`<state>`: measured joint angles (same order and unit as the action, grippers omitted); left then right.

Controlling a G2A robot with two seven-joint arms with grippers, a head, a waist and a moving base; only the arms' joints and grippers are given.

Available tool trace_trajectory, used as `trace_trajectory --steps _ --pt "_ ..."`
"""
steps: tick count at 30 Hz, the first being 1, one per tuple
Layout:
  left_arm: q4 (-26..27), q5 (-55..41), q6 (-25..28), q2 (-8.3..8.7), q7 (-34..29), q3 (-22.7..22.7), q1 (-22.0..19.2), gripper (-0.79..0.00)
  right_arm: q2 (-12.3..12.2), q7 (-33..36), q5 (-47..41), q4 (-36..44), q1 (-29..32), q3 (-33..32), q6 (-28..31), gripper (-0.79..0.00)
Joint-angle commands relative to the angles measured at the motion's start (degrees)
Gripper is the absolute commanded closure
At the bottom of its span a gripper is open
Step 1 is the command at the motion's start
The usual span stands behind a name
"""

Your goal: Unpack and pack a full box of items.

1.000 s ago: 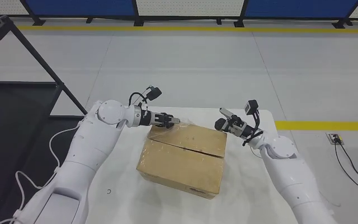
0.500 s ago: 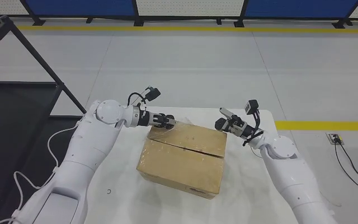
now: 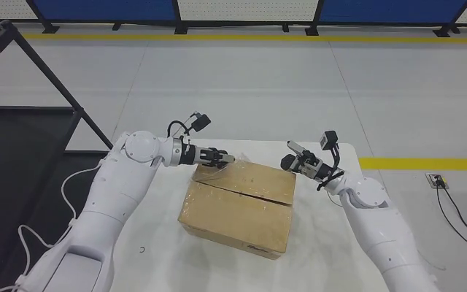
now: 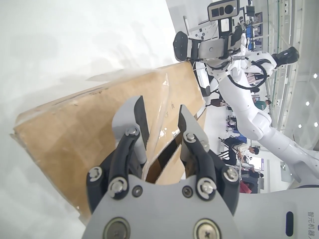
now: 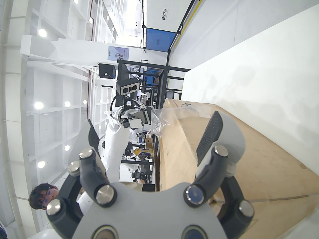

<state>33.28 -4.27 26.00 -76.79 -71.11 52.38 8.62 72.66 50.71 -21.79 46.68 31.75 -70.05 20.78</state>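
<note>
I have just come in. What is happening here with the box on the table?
A two-armed robot is at work on a cardboard box on the white table. Its left gripper is at one far corner of the box top, open, with a loose strip of clear tape between the fingers. The right gripper hovers open by the other far corner, holding nothing. The flaps are mostly down, with a dark gap at the seam.

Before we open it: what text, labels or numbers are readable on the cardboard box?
Top flaps of the cardboard box: no readable text.
Near one top edge: small print, too small to read.
Beside the clear tape: faint marks, too blurred to read.
</note>
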Motion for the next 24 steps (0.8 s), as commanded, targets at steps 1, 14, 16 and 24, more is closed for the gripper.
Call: trace_trajectory --steps 1,14,16,24 --pt "0.34 -0.16 0.19 -0.01 -0.3 -0.08 0.15 -0.299 -0.01 0.01 0.05 0.03 0.02 0.03 0.02 -0.785" --pt "0.57 2.18 -0.27 -0.15 1.16 -1.34 0.34 0.0 -0.12 -0.16 -0.2 0.44 0.55 -0.09 0.26 -0.785" --pt "0.63 2.2 -0.11 -0.13 1.26 -1.33 0.3 0.0 -0.14 -0.17 -0.19 0.53 0.62 -0.11 0.23 -0.785" --pt "-0.14 0.22 1.32 0.95 6.68 1.89 0.15 0.0 -0.19 -0.22 -0.42 0.88 0.97 -0.16 0.34 -0.785"
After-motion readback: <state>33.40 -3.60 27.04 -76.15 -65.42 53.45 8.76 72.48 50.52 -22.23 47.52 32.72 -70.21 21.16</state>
